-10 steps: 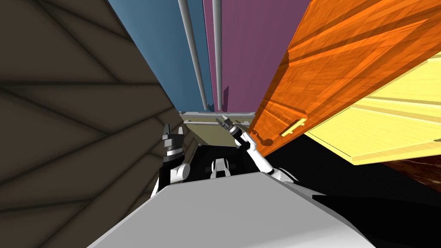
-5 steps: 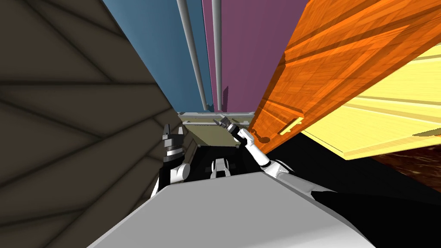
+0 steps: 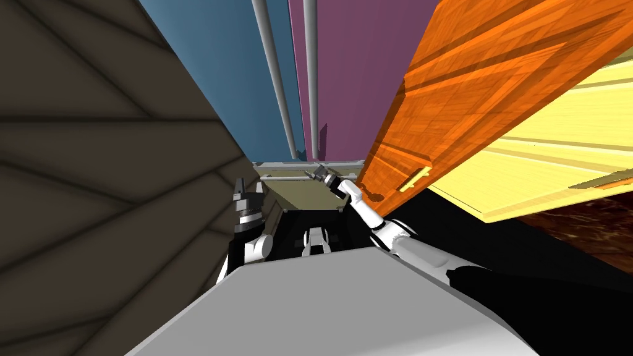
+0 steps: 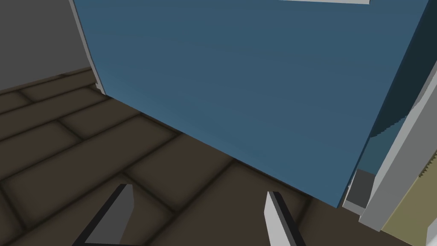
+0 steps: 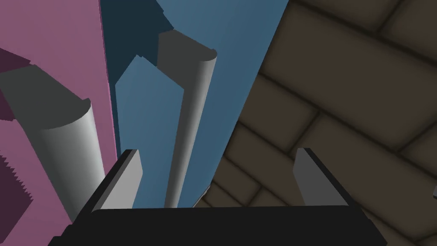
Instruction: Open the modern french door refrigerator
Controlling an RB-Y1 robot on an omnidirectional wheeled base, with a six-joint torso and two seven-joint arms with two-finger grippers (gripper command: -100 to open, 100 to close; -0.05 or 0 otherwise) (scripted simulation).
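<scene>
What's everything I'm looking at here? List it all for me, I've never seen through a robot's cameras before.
blue door: one, blue, the fridge's left half
purple door: one, purple, right beside it
blue door's handle: one, grey, upright bar near the seam
purple door's handle: one, grey, upright bar next to the other
drawer: one, olive, below both doors, grey bar across its top
wood panel: one, orange, right of the fridge, small yellow handle
yellow panel: one, pale yellow, further right
floor: dark brown tiles, left of the fridge
left gripper: one, open, low by the blue door
right gripper: one, open, pointed along the blue door's handle
</scene>
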